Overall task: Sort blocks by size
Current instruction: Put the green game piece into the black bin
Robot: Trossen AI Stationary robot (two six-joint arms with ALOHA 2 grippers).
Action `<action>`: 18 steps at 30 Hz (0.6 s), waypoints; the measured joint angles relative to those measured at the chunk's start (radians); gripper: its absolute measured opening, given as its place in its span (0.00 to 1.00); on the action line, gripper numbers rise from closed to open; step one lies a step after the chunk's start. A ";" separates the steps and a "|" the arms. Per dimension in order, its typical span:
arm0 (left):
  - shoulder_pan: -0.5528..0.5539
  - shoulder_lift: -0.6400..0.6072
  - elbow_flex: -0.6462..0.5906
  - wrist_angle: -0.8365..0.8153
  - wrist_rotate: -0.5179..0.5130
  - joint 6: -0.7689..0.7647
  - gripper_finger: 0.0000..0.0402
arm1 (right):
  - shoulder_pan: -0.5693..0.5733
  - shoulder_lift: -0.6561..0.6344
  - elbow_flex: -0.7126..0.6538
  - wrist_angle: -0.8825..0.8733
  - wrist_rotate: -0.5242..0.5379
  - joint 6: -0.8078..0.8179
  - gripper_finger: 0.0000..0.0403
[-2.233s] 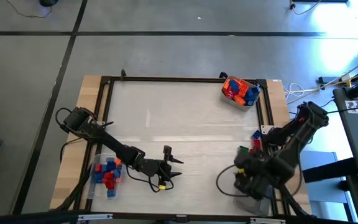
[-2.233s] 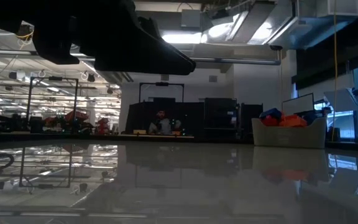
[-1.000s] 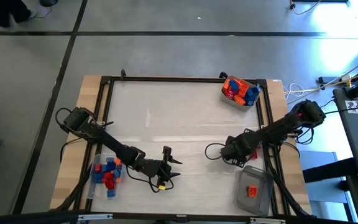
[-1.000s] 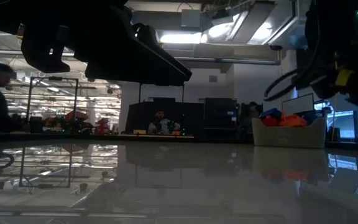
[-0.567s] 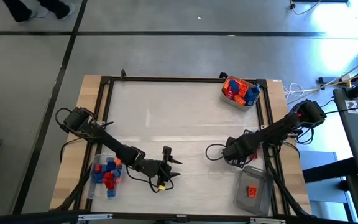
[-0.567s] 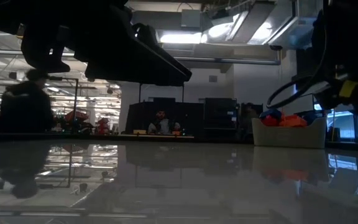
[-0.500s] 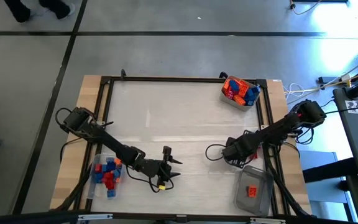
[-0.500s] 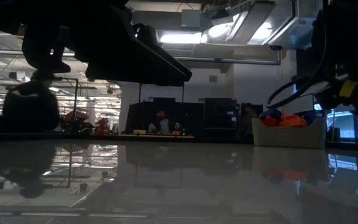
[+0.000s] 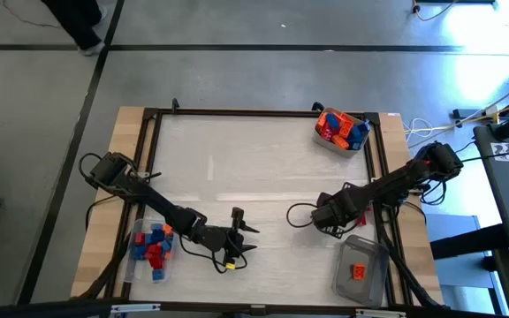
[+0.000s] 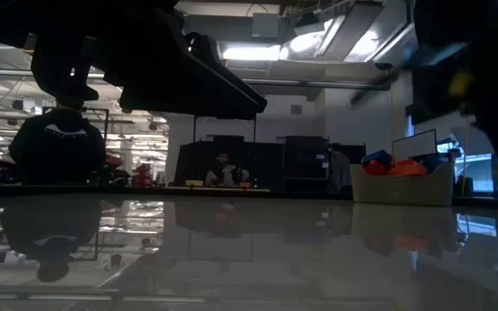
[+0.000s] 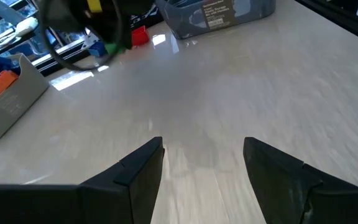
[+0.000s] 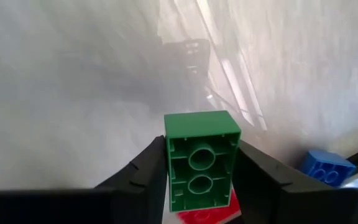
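- The right gripper [image 12: 201,186] has its two dark fingers [image 12: 143,168] pressed against the side walls of a green block [image 12: 201,158], which sits between them with its hollow underside and two round sockets facing the wrist camera.
- The block's long axis runs along the fingers; its short width spans the gap.
- In the high view this gripper [image 9: 318,216] hangs over the table's right half, just beside the clear tub [image 9: 360,271] holding one red-orange block [image 9: 357,272], and well apart from the full tub [image 9: 340,129] at the far corner.
- The near tub looks the likelier drop; which size belongs there I cannot tell.
- The left gripper [image 11: 204,165] waits, fingers spread and empty, near the tub of small blocks [image 9: 151,247].
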 joint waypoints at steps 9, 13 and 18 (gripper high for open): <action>0.000 0.000 0.000 0.000 0.000 0.000 0.52 | 0.099 -0.001 0.296 -0.159 -0.002 0.109 0.35; 0.000 0.000 0.000 -0.001 0.000 0.000 0.52 | 0.208 -0.001 0.392 -0.173 -0.003 0.238 0.36; 0.000 0.000 0.000 0.000 0.000 0.000 0.52 | 0.353 -0.001 0.419 -0.175 -0.025 0.454 0.36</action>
